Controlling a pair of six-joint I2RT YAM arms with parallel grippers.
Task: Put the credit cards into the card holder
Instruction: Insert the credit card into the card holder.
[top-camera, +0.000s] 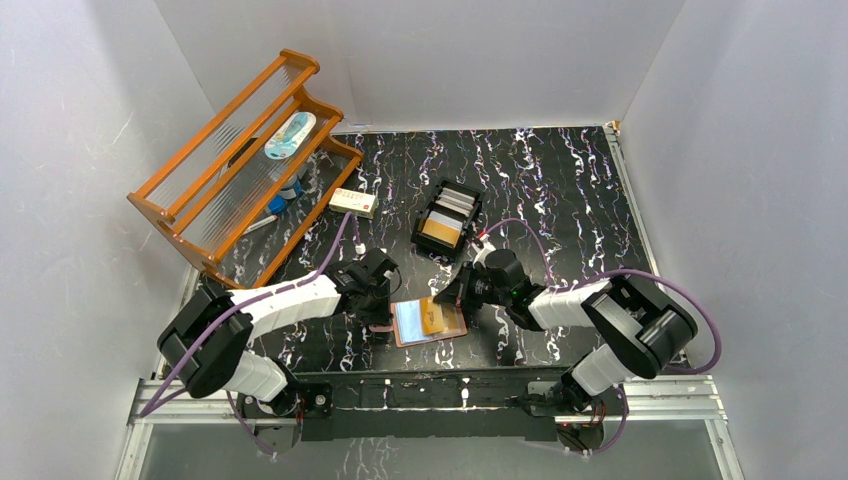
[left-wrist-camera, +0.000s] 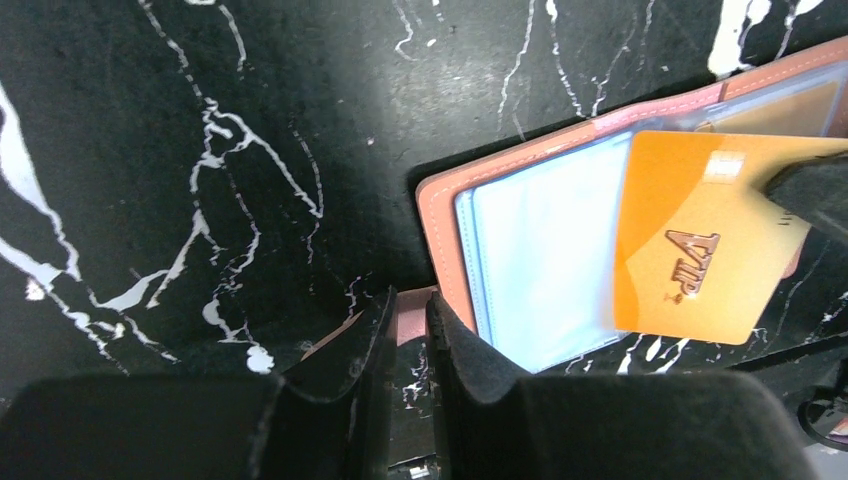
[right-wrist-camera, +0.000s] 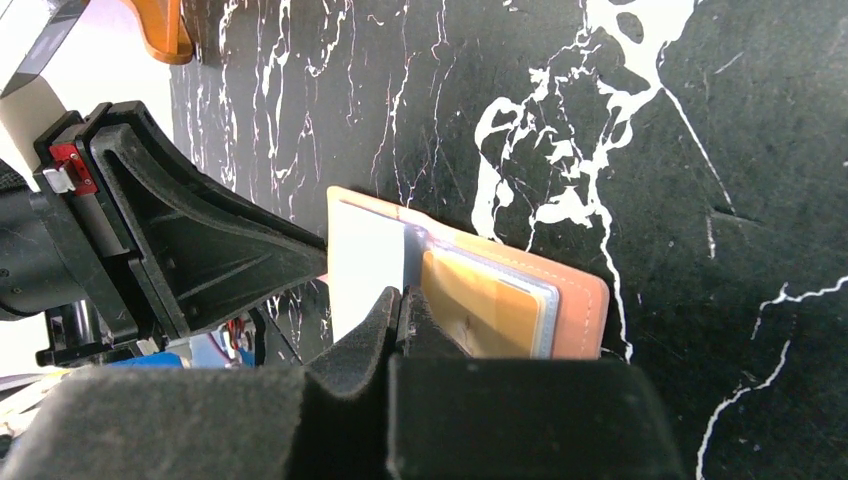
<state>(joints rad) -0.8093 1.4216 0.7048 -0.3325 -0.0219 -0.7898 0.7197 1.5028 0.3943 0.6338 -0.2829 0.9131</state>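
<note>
The salmon-brown card holder (top-camera: 410, 323) lies open on the black marbled table between my two grippers, its clear sleeves facing up. My left gripper (top-camera: 378, 310) is part open around the holder's pink snap tab (left-wrist-camera: 412, 318) at its left edge. My right gripper (top-camera: 463, 298) is shut on the corner of a gold-orange credit card (left-wrist-camera: 700, 240) marked VIP. The card lies tilted across the holder's right half, at the mouth of a sleeve. Another gold card (left-wrist-camera: 785, 108) shows inside a sleeve beneath it. In the right wrist view the jaws (right-wrist-camera: 403, 298) are closed beside the gold card (right-wrist-camera: 480, 305) and the leather cover (right-wrist-camera: 582, 310).
A black slotted tray (top-camera: 447, 215) with several more cards stands behind the holder. A white-and-red small box (top-camera: 353, 202) lies at the foot of a wooden rack (top-camera: 240, 165) at the back left. My left gripper's body (right-wrist-camera: 180, 250) sits close to the right one.
</note>
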